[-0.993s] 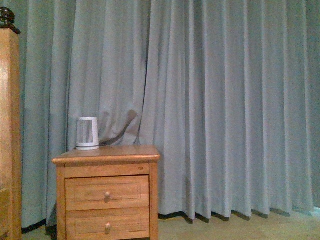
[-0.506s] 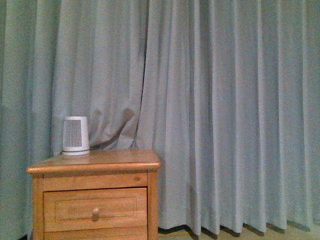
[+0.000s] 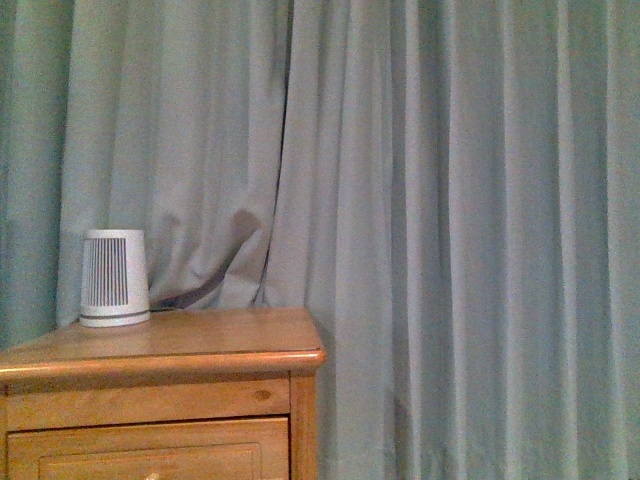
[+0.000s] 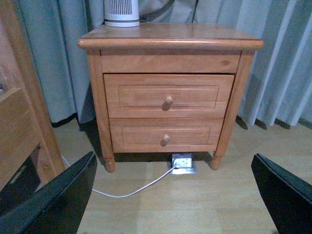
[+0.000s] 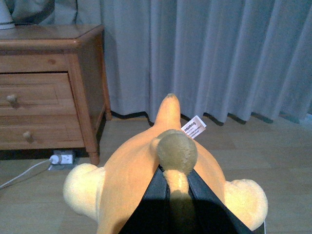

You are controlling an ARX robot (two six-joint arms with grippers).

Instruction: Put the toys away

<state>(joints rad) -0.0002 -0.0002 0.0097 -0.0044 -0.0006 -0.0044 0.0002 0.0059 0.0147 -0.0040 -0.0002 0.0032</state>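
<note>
Grips orange-yellow plush animal (image 5: 131, 180) in right gripper (image 5: 174, 171), black fingers (image 5: 146, 209) pressed in on either side of its brownish knob-ended part, above the wooden floor (image 5: 273, 151), right of the nightstand (image 5: 46, 73) and near the grey curtain (image 5: 209, 53). Carries left gripper (image 4: 168, 195) spread wide and empty, facing the nightstand's two shut drawers, floor socket (image 4: 183, 162) and white cable (image 4: 131, 187) beneath. Shows small white ribbed appliance (image 3: 113, 277) at far left of nightstand top, against the curtain.
</note>
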